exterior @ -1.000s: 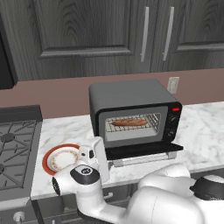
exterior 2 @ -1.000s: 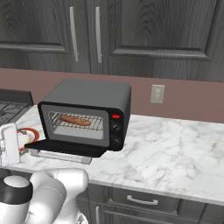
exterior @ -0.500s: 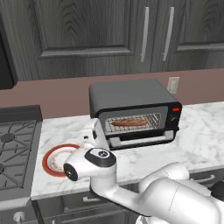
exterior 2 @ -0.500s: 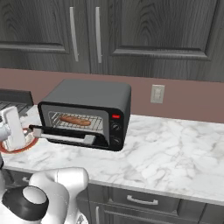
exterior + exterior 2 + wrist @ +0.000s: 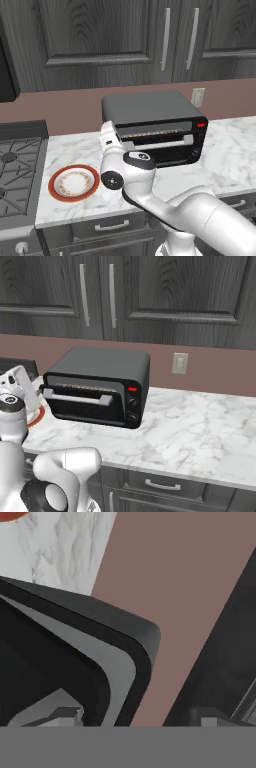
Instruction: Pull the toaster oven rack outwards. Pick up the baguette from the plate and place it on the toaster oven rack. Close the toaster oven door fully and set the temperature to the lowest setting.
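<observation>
Toaster oven door (image 5: 159,147) is almost shut, tilted out a crack. Fingers (image 5: 135,719) sit at its left corner (spread, pinching nothing); the plate (image 5: 74,182) sits bare on the tabletop (image 5: 200,431) beside them.

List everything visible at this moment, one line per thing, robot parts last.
toaster oven: one, black with dark grey top, on the counter by the wall.
toaster oven door: one, black with silver bar handle, nearly shut, a gap at its top.
plate: one, white with red-orange rim, bare, left of the oven.
counter: one, white marble.
stove: one, dark, at the counter's left end.
wall outlet: one, pale, right of the oven.
cabinets: dark wood, above.
gripper: one, white, at the oven's left front corner.
</observation>
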You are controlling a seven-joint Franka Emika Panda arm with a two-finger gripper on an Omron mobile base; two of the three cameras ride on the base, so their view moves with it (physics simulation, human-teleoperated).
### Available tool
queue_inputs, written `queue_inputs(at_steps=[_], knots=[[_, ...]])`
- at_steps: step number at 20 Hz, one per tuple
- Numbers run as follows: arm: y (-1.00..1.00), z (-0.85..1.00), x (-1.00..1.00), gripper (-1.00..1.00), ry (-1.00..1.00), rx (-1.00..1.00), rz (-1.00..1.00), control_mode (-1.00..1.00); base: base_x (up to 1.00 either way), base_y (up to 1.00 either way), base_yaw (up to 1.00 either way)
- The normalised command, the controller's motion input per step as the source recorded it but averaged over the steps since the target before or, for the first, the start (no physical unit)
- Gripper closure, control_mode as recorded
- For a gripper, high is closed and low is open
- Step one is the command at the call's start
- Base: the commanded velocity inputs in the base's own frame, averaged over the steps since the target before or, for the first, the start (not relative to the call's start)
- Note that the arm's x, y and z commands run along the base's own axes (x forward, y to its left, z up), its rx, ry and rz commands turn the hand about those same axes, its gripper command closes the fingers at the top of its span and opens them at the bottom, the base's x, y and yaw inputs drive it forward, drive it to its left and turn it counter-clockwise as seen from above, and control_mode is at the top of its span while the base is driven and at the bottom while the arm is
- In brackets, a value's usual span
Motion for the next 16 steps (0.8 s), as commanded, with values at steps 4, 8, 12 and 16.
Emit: queue_inputs(at_steps=[4, 8, 12, 16], knots=[[-0.21, 0.00, 0.53, -1.00, 0.00, 0.00, 0.32, -1.00, 0.00, 0.00, 0.00], [-0.09, 0.00, 0.44, -1.00, 0.00, -0.02, 0.25, -1.00, 0.00, 0.00, 0.00], [0.00, 0.00, 0.43, -1.00, 0.00, -0.03, 0.16, -1.00, 0.00, 0.00, 0.00], [0.00, 0.00, 0.50, -1.00, 0.02, -0.03, 0.11, -1.00, 0.00, 0.00, 0.00]])
